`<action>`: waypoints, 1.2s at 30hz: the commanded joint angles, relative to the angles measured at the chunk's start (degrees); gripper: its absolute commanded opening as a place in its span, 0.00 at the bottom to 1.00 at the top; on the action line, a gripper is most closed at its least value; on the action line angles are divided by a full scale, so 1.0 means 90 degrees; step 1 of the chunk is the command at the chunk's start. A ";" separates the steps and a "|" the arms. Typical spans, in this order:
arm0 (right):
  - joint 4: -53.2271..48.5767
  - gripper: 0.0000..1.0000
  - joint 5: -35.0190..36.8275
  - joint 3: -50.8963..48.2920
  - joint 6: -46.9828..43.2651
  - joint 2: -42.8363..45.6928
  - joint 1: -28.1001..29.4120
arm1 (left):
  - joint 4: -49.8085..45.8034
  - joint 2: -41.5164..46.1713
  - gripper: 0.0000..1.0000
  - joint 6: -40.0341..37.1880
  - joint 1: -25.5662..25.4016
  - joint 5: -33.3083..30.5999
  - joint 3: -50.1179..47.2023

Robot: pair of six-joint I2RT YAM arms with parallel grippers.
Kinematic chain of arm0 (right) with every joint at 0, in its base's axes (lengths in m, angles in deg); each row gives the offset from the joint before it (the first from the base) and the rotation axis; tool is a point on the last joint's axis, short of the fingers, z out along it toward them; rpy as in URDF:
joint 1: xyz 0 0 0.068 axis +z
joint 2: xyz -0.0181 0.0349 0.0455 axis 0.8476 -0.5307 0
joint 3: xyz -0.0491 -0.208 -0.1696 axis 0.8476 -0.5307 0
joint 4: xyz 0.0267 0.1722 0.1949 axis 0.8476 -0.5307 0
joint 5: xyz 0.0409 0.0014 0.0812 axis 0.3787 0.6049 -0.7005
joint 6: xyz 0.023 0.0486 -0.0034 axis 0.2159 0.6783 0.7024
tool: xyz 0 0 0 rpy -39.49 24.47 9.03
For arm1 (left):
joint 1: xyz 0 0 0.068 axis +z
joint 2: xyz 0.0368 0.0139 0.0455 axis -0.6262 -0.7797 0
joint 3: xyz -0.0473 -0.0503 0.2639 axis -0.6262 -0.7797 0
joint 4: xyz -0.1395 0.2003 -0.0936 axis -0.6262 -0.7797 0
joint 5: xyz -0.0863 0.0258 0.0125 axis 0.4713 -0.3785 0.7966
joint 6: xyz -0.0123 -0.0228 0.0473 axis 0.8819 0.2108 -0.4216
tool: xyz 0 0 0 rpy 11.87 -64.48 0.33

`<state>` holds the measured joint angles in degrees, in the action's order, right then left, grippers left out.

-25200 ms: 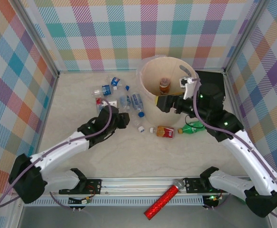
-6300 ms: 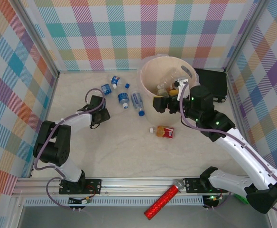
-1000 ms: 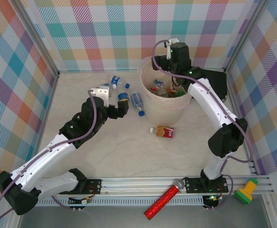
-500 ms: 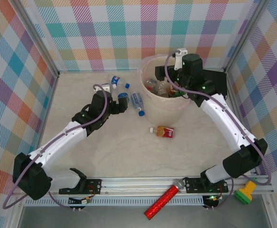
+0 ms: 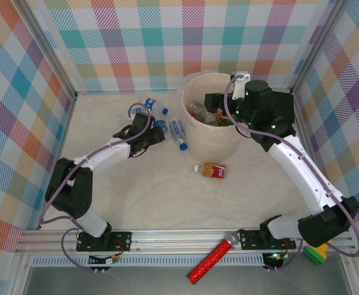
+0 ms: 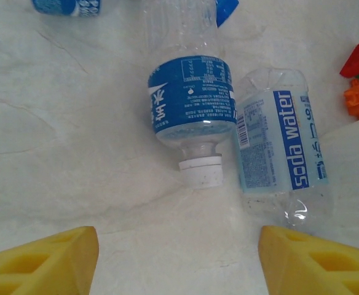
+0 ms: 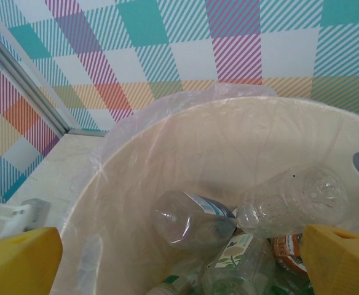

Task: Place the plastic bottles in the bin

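Your bin stands at the back of the counter, right of centre, with several bottles lying inside it. Left of the bin, two bottles lie side by side, touching, just ahead of your left end effector. Other bottles lie farther back. A lone bottle lies in front of the bin. Your right end effector hangs over the bin. A tube lies on the near rail.
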<state>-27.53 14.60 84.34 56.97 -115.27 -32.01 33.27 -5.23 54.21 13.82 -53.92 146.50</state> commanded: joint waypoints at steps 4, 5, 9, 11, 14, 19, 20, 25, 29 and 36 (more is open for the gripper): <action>0.0219 0.99 -0.0090 -0.0286 0.0113 0.0257 -0.0015 | -0.0081 -0.0833 0.60 0.0484 0.0103 0.0436 0.0710; 0.0207 0.99 -0.0081 -0.0302 0.0123 0.0266 -0.0012 | -0.0143 -0.0974 0.60 0.0516 0.0106 0.0441 0.0811; 0.0225 0.99 -0.0079 -0.0378 0.0143 0.0372 -0.0016 | -0.0213 -0.1371 0.59 0.0495 0.0107 0.0456 0.1042; 0.0227 0.99 -0.0088 -0.0400 0.0156 0.0394 -0.0020 | -0.0234 -0.1512 0.58 0.0492 0.0123 0.0389 0.1139; 0.0226 0.99 -0.0150 -0.0400 0.0207 0.0412 -0.0020 | -0.0216 -0.1760 0.58 0.0501 0.0163 0.0425 0.1296; 0.0204 0.99 -0.0282 -0.0378 0.0293 0.0437 -0.0018 | -0.0226 -0.2204 0.57 0.0501 0.0223 0.0467 0.1626; 0.0191 0.99 -0.0287 -0.0383 0.0313 0.0450 -0.0012 | -0.0205 -0.2273 0.57 0.0513 0.0233 0.0489 0.1669; 0.0141 0.99 -0.0294 -0.0444 0.0374 0.0521 -0.0020 | -0.0138 -0.2499 0.56 0.0492 0.0320 0.0553 0.1814; 0.0120 0.99 -0.0303 -0.0476 0.0417 0.0554 -0.0020 | -0.0085 -0.2631 0.53 0.0473 0.0331 0.0723 0.1862; 0.0113 0.99 -0.0362 -0.0545 0.0519 0.0611 -0.0020 | 0.0067 -0.2497 0.38 0.0459 0.0331 0.0831 0.1697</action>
<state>-27.20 12.43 80.29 60.38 -111.43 -32.01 32.53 -28.49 58.21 16.49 -47.73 161.76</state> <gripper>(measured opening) 0.990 0.392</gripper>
